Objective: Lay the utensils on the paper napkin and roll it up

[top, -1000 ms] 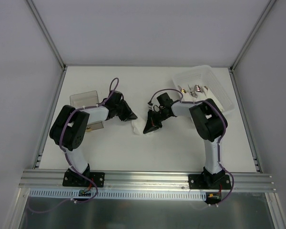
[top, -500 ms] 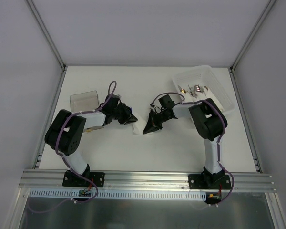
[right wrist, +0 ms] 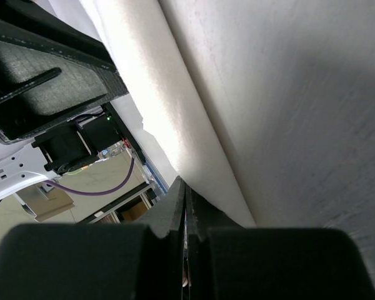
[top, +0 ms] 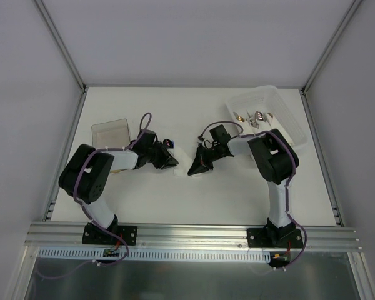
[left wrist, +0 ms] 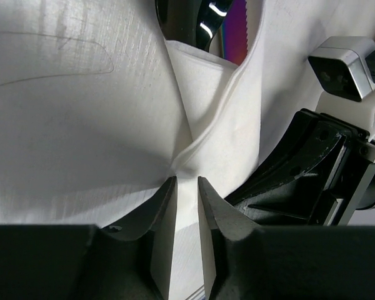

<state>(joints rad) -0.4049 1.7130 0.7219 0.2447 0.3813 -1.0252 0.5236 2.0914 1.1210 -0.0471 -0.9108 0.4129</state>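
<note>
Roughly at the middle of the table (top: pixel 237 200), the two arms meet tip to tip over the paper napkin (left wrist: pixel 212 94), which lies crumpled and partly folded between them. The left gripper (left wrist: pixel 187 181) has its jaws nearly together, with only a slim gap, and a strip of the napkin runs through that gap. Creases in the paper fan out from the fingertips, but it does not have the napkin pinched. The right gripper (right wrist: pixel 184 203) has its jaws pressed flat against each other. Its tips lie against a rolled or folded edge of the napkin, but whether any paper is caught between them cannot be told.

The utensils sit inside the napkin's fold, on the far side from the left gripper. Only their ends show past the paper: the glossy dark bowl of the black spoon (left wrist: pixel 187 19) and, just beside it, the iridescent purple piece (left wrist: pixel 237 31). The napkin wraps over both from below, its folded edge lying across them.

At the far right of the table stands a clear plastic box (top: pixel 287 109) holding silver and gold-toned cutlery (top: pixel 253 117), well apart from the napkin. A smaller clear container (top: pixel 110 130) rests at the far left, near the left arm's elbow.
</note>
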